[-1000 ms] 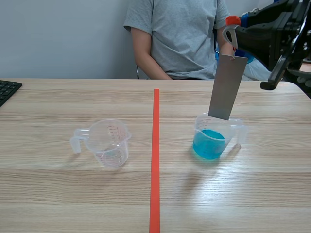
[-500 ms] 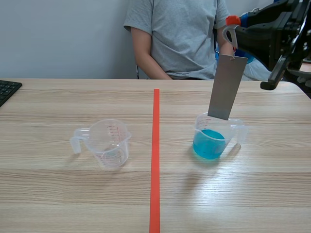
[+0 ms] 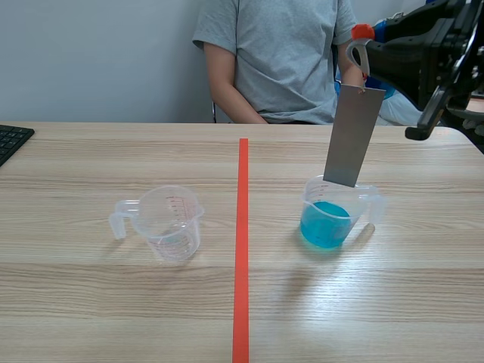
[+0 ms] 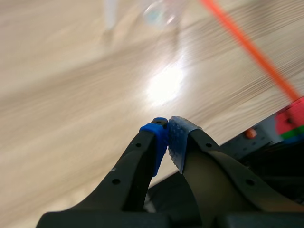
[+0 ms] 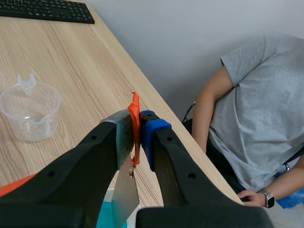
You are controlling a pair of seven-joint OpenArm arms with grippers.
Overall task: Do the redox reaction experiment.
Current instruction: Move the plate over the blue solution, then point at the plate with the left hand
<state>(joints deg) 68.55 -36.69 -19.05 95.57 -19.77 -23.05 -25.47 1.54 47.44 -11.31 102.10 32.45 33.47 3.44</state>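
Hanging below right arm (image 3: 420, 47), grey metal strip (image 3: 352, 136) dips into blue-liquid cup (image 3: 333, 219) on table (image 3: 91, 302). Left wrist: left fingers (image 4: 180, 140) closed, empty. Right wrist: right fingers (image 5: 148, 130) clamp orange tab (image 5: 135, 114); strip hangs still.

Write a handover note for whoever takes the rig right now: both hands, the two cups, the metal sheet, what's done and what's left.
Right hand: raised and shut on the orange tab; the grey metal sheet hangs from it.
Left hand: shut on nothing, low, away from both cups.
Cup of blue liquid: right of the tape line. The sheet's lower edge is at its mouth, apparently above the liquid.
Empty clear measuring cup: left of the line.
Done: sheet gripped and held over the blue cup.
Left: probably lower the sheet into the liquid.
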